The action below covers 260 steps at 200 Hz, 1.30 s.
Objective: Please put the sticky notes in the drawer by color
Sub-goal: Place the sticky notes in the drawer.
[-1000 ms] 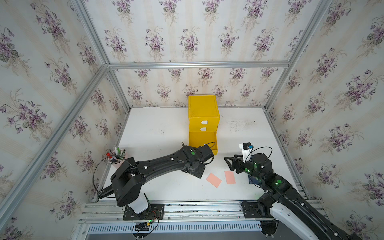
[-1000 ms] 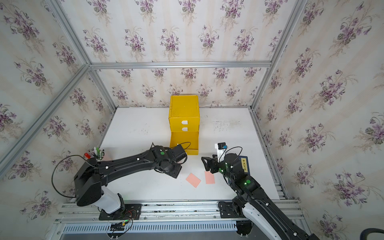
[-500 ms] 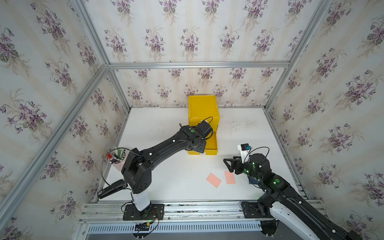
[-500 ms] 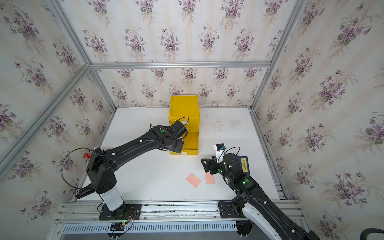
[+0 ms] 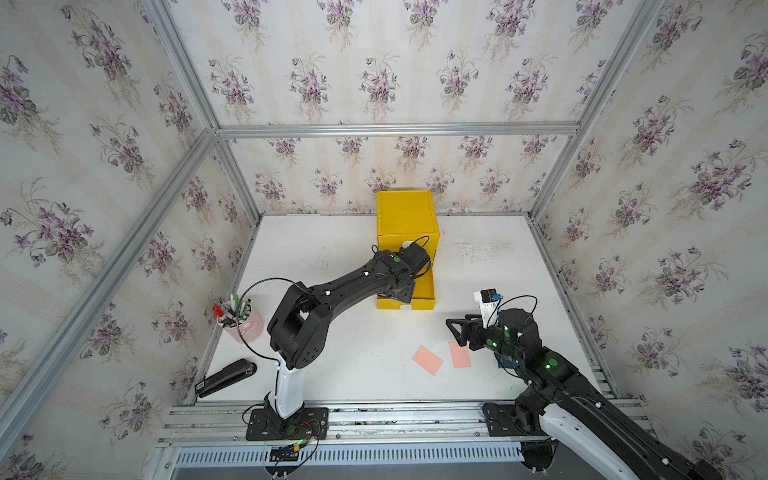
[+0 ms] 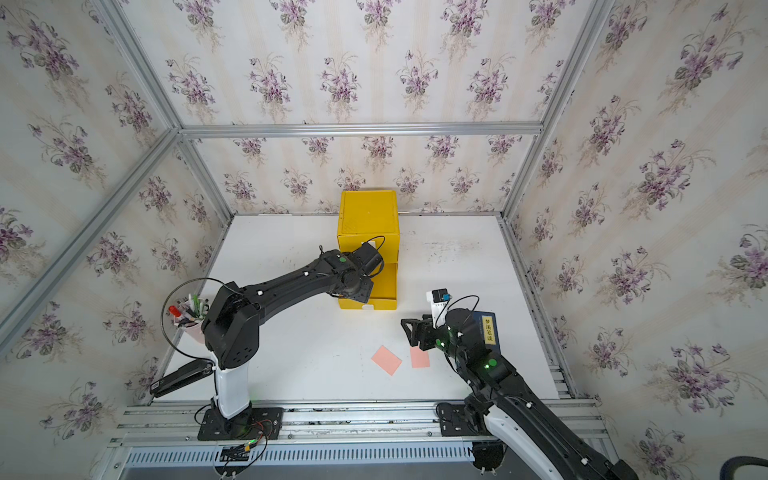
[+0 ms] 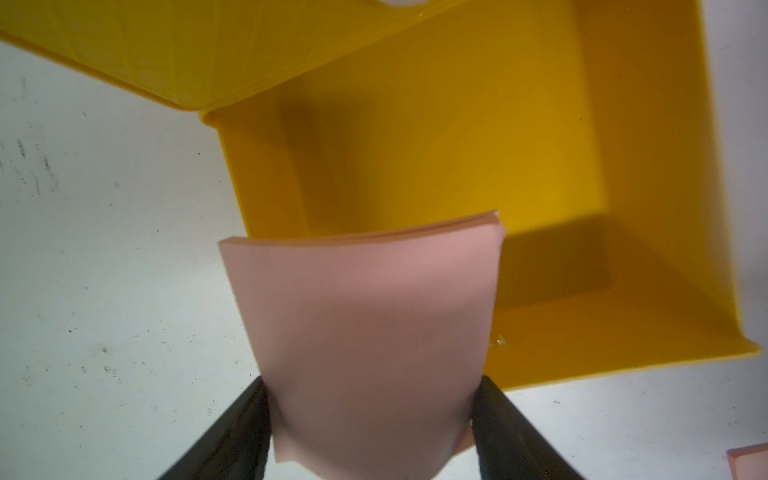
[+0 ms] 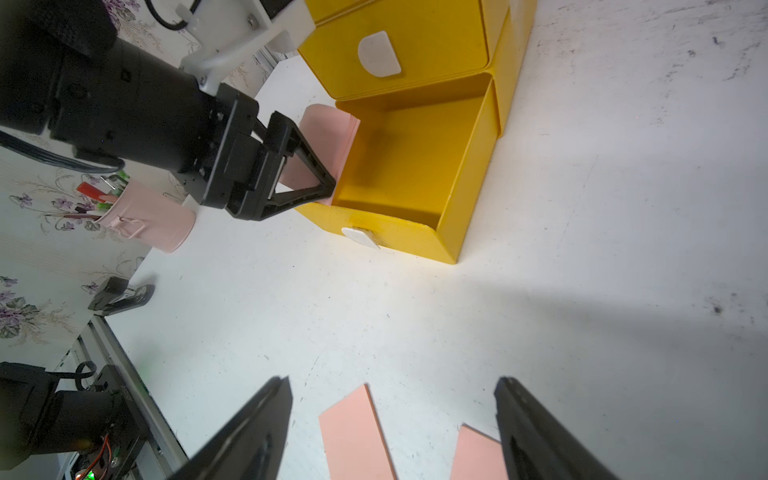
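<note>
while the left claw (image 7: 374, 386) pinches a bent pink sticky note (image 7: 361, 316) over the side wall of the open bottom drawer (image 7: 457, 166) of the yellow chest (image 5: 407, 216); right claw (image 8: 392, 386) fingers wide apart, over a flat pink note (image 8: 353, 432) on the table (image 8: 582, 208), second pink note (image 8: 478, 455) beside it

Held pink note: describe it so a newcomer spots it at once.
Find the yellow chest at the back of the table; its bottom drawer is pulled out. At that drawer's edge the left claw pinches a pink note. It alone is curled and lifted; the other two notes lie flat.
</note>
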{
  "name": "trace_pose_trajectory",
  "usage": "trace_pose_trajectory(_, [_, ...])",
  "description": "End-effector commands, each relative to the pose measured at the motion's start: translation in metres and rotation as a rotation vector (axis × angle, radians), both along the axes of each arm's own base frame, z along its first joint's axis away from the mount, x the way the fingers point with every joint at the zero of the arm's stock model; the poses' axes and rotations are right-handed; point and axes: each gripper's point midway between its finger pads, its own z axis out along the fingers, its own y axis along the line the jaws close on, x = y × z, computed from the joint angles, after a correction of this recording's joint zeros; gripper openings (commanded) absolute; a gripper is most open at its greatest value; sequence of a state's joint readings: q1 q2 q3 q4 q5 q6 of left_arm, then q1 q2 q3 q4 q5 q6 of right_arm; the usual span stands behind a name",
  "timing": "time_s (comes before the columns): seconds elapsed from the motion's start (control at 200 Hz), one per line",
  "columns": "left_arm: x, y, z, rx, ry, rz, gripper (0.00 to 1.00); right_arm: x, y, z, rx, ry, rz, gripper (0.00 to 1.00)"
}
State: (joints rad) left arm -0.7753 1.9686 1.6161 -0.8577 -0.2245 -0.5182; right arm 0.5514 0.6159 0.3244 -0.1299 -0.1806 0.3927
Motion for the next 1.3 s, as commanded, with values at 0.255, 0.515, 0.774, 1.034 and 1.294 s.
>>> trace_pose_trajectory(0.255, [0.015,0.002,-0.019,0.0,-0.008,0.02,0.75,0.004,0.002,0.004,0.011,-0.024,0.001,0.81])
trace_pose_trajectory(0.515, [0.019,0.003,-0.023,0.009,-0.013,0.028,0.87,0.002,0.002,-0.003,0.011,0.007,-0.003,0.82])
trace_pose_trajectory(0.774, [0.015,-0.006,-0.008,-0.062,-0.026,0.012,0.92,0.003,0.002,-0.012,0.002,0.057,-0.018,0.82])
trace_pose_trajectory(1.034, [-0.017,-0.013,0.03,-0.297,-0.01,-0.051,0.95,0.004,-0.009,-0.034,-0.184,0.225,-0.114,0.77])
trace_pose_trajectory(1.294, [-0.061,-0.009,0.047,-0.528,0.062,-0.123,0.97,-0.031,-0.023,-0.082,-0.491,0.487,-0.176,0.77])
